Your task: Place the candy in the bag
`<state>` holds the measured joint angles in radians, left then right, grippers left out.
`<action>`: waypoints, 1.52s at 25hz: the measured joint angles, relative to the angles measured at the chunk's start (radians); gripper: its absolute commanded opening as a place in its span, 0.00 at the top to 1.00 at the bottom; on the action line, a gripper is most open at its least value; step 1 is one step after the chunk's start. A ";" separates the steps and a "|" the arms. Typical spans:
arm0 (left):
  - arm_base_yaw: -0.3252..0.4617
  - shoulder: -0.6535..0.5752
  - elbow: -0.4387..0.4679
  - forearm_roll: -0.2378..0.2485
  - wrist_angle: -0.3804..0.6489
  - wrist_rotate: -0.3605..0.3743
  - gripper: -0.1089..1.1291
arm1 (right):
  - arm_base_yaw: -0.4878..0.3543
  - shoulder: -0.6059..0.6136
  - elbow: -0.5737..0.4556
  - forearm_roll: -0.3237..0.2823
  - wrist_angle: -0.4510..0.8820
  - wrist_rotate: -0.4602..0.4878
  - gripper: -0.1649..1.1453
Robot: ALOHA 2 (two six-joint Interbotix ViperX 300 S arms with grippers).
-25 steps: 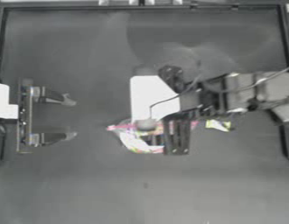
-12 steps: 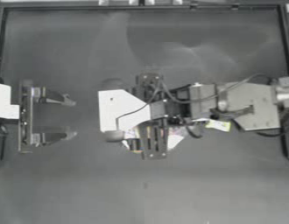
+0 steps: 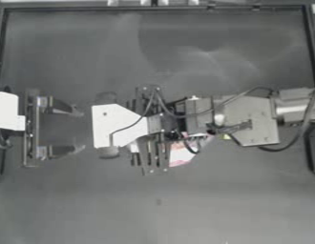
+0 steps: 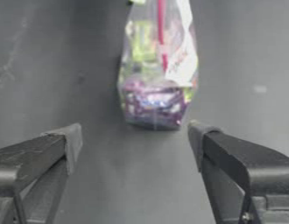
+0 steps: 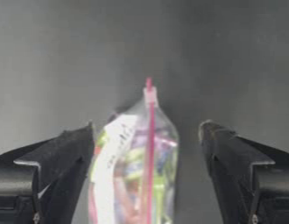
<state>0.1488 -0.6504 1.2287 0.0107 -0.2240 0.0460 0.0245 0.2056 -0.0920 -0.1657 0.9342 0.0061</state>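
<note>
Right gripper [image 5: 147, 144] reached past tabletop [image 3: 153, 57] centre, jaws spread wide, straddling bag [image 5: 138, 170] without contact. Bag between jaws, pink strip edge-on. Left gripper [image 4: 132, 140] parked at left side, jaws released, facing bag [image 4: 157, 74] from well apart; bag resting on tabletop. Candy [image 3: 222, 137] small, pale, just beside right arm near bag; partly hidden.

Mostly hidden from above under the blurred right arm [image 3: 249, 119]: the bag [image 3: 180, 153], one pale corner showing. Cut off by frame edges in both wrist views. Right gripper [image 3: 147, 159] smeared.
</note>
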 measured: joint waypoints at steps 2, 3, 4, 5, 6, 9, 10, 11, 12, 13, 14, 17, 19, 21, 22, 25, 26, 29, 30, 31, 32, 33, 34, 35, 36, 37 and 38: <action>0.002 0.000 0.000 -0.002 -0.003 0.000 0.09 | -0.002 0.012 -0.012 -0.003 0.008 0.002 0.12; 0.002 0.000 0.000 -0.002 -0.005 0.000 0.09 | 0.000 0.018 -0.017 -0.003 0.014 0.000 0.12; 0.002 0.000 0.000 0.000 -0.005 0.000 0.09 | 0.000 0.023 -0.023 -0.003 0.015 0.000 0.12; 0.002 0.000 0.000 -0.002 -0.006 0.000 0.09 | 0.000 0.029 -0.029 -0.003 0.020 0.000 0.12; 0.002 0.000 0.000 0.000 -0.005 0.000 0.09 | 0.000 0.037 -0.037 -0.003 0.025 0.000 0.12; 0.002 0.000 0.003 -0.002 -0.008 0.000 0.09 | 0.000 0.054 -0.051 -0.003 0.032 0.000 0.12; 0.002 0.000 0.006 -0.002 -0.009 0.000 0.09 | 0.000 0.058 -0.055 -0.003 0.032 0.000 0.12; 0.002 0.000 0.011 -0.002 -0.014 0.000 0.09 | 0.000 0.064 -0.060 -0.003 0.034 -0.002 0.12; 0.002 0.000 0.014 -0.002 -0.018 0.000 0.09 | 0.000 0.069 -0.066 -0.003 0.034 -0.003 0.12; 0.002 0.000 0.015 -0.002 -0.020 0.000 0.09 | 0.000 0.074 -0.071 -0.003 0.034 -0.003 0.12; 0.002 0.000 0.017 -0.002 -0.025 0.000 0.09 | 0.000 0.080 -0.075 -0.005 0.034 -0.003 0.13; 0.002 0.000 0.017 0.000 -0.026 0.000 0.09 | -0.002 0.091 -0.083 -0.003 0.037 -0.003 0.13; 0.002 0.000 0.017 -0.002 -0.026 0.000 0.09 | 0.000 0.095 -0.084 -0.005 0.037 -0.003 0.13; 0.002 0.000 0.017 -0.002 -0.028 0.000 0.09 | 0.000 0.100 -0.086 -0.005 0.037 -0.003 0.13; 0.002 0.000 0.017 -0.002 -0.026 0.000 0.09 | 0.000 0.103 -0.086 -0.003 0.037 -0.003 0.13; 0.002 0.000 0.017 -0.002 -0.028 0.000 0.09 | 0.000 0.110 -0.091 -0.005 0.037 -0.003 0.13; 0.002 0.000 0.017 -0.002 -0.026 0.000 0.09 | 0.000 0.114 -0.092 -0.006 0.035 -0.003 0.13; 0.002 0.000 0.017 -0.002 -0.028 0.000 0.09 | 0.000 0.117 -0.094 -0.014 0.037 -0.003 0.13; 0.002 0.000 0.017 -0.002 -0.028 0.000 0.09 | 0.000 0.117 -0.094 -0.017 0.037 -0.003 0.13; 0.002 0.000 0.015 -0.002 -0.028 0.000 0.09 | 0.000 0.120 -0.094 -0.018 0.038 -0.003 0.13; 0.002 0.000 0.017 -0.002 -0.026 0.000 0.09 | 0.000 0.123 -0.095 -0.021 0.038 -0.003 0.13; 0.002 0.000 0.017 0.000 -0.028 0.000 0.09 | 0.000 0.127 -0.095 -0.025 0.037 -0.003 0.13; 0.002 0.000 0.017 -0.002 -0.028 0.000 0.09 | 0.000 0.130 -0.097 -0.025 0.038 -0.003 0.13; 0.002 0.000 0.015 0.000 -0.026 0.000 0.09 | 0.000 0.133 -0.100 -0.025 0.040 -0.003 0.13; 0.002 0.000 0.017 0.000 -0.028 0.000 0.09 | 0.000 0.135 -0.101 -0.026 0.040 -0.003 0.13; 0.002 0.000 0.017 -0.002 -0.028 0.000 0.09 | 0.000 0.137 -0.103 -0.026 0.040 -0.003 0.13; 0.002 0.000 0.017 0.000 -0.028 0.000 0.09 | 0.000 0.137 -0.104 -0.026 0.040 -0.003 0.13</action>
<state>0.1503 -0.6504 1.2456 0.0107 -0.2516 0.0460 0.0245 0.3421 -0.1963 -0.1917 0.9741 0.0031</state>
